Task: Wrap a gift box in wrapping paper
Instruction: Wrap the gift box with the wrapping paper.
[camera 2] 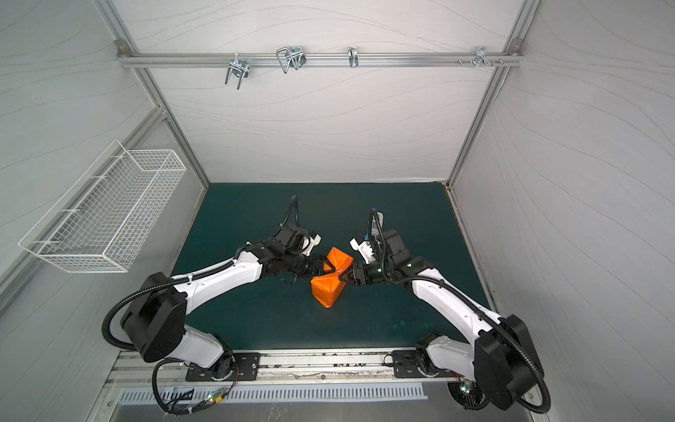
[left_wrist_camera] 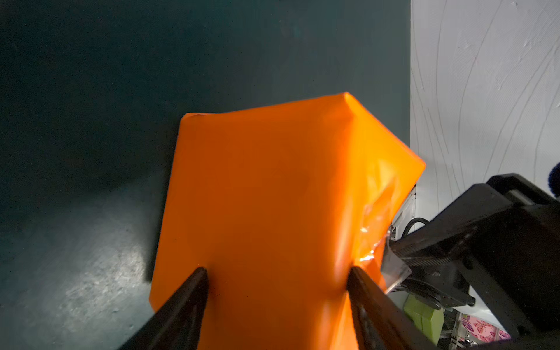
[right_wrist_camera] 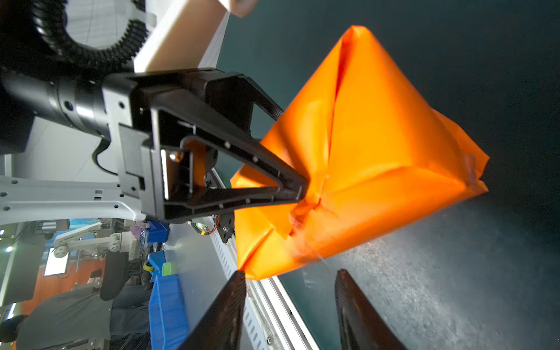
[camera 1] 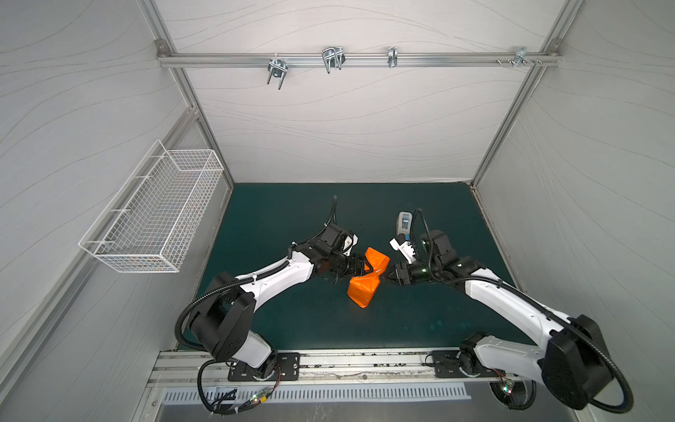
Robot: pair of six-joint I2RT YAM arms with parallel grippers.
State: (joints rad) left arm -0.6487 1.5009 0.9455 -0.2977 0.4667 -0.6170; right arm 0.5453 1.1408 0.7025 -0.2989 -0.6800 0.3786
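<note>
Top views both show orange paper (camera 1: 361, 292) covering the box completely, no dark surface left showing. Wrapped box sits mid mat (camera 1: 292, 321), tilted, long axis running roughly 1 to 7 o'clock. Cannot tell whether its low corner touches the mat.

Left pincer (left_wrist_camera: 277, 272) comes in from 9 o'clock, fingers clamped on opposite sides of the paper; the hold looks firm in the left wrist view.

Right pincer (right_wrist_camera: 291, 272) sits at 3 o'clock of the wrapped box, jaws apart, nothing between them. Right wrist view puts its tips just short of the near corner, not touching.

Side turned toward the right pincer carries the folded end, creases meeting near the centre. Something glossy lies across them, possibly tape, too blurred to confirm.

Tape dispenser (camera 1: 403, 221) at about 1 o'clock, behind the right wrist, apart from the paper.

Judgement: wrapping nearly done. Next move turns on that folded end lying dead ahead of the empty right pincer, so the right arm presses or tapes while the left only steadies
</note>
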